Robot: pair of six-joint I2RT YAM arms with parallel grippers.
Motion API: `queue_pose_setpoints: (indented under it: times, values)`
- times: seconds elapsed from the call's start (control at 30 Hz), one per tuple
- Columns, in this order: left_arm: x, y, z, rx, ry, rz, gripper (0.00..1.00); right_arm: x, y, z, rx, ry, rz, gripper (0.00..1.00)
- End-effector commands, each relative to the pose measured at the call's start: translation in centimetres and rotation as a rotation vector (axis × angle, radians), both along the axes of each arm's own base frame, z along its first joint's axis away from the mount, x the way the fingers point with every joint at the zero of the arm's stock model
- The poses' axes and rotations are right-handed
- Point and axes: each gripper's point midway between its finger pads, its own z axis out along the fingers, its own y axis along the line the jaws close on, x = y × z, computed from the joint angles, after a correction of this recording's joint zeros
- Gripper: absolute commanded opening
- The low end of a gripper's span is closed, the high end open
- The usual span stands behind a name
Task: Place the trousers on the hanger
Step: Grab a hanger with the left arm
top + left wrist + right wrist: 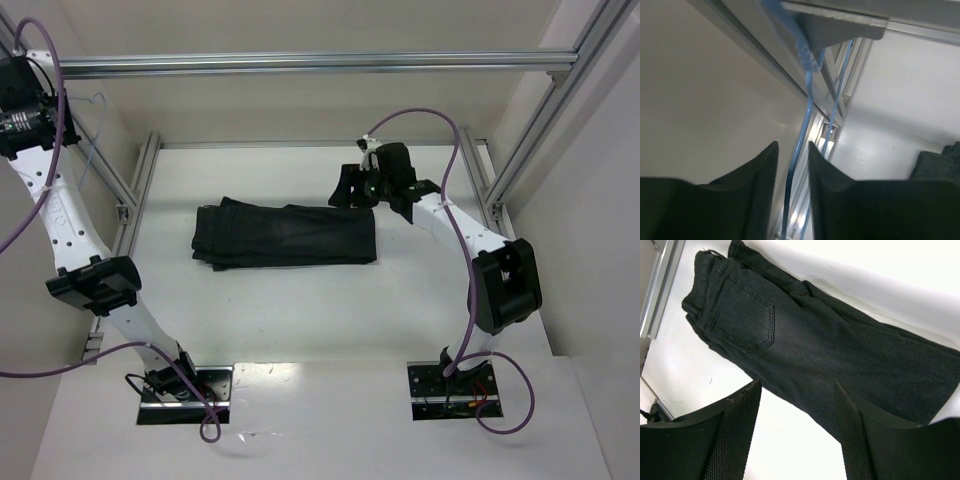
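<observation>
The black trousers point(285, 235) lie folded flat on the middle of the white table, waistband to the left; the right wrist view shows their back pocket point(742, 315). A thin light-blue wire hanger point(807, 100) hangs from the frame at the far left point(97, 103). My left gripper point(791, 143) is raised up there, its fingers standing close on either side of one hanger wire, with a small gap on each side. My right gripper point(797, 385) hovers open above the trousers' right end point(350, 185), with one fingertip point(842, 405) over the cloth's edge.
Silver aluminium frame bars ring the table: a top bar point(320, 63), a left rail point(140, 190) and a right post point(560, 100). A metal bracket point(840, 22) sits right above the hanger's top. A purple cable point(455, 150) loops over the right arm.
</observation>
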Motion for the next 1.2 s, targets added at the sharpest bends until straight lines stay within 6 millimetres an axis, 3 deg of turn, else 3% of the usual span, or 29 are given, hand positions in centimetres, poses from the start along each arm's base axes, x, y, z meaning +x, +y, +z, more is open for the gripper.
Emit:
queue_pose_setpoints:
  times: [0.0,0.2,0.4,0.43,0.6,0.87,1.17]
  values:
    - [0.3,-0.6,4.6,0.052,-0.149,-0.030,0.34,0.4,0.5,2.0,0.031,-0.082,0.002,0.65]
    - [-0.2,-1.6,7.5,0.073,-0.239,-0.062,0.23,0.7,0.1,2.1,0.032,-0.085,-0.035,0.62]
    - [0.7,-2.2,8.5,0.077,-0.289,-0.113,0.10,0.7,-0.1,1.7,0.030,-0.070,-0.063,0.61]
    - [1.1,-2.0,7.9,0.070,-0.277,-0.113,0.08,0.9,-0.2,1.7,0.025,-0.072,-0.071,0.61]
    - [1.7,-2.2,7.7,0.045,-0.289,-0.124,0.05,0.5,-0.6,1.5,0.018,-0.070,-0.080,0.61]
    - [2.9,-2.8,11.5,0.086,-0.411,-0.180,0.04,0.2,-0.8,0.6,0.012,-0.050,-0.092,0.61]
    - [4.9,-6.7,13.3,0.083,-0.484,-0.291,0.04,0.1,-1.1,0.6,0.002,-0.057,-0.096,0.61]
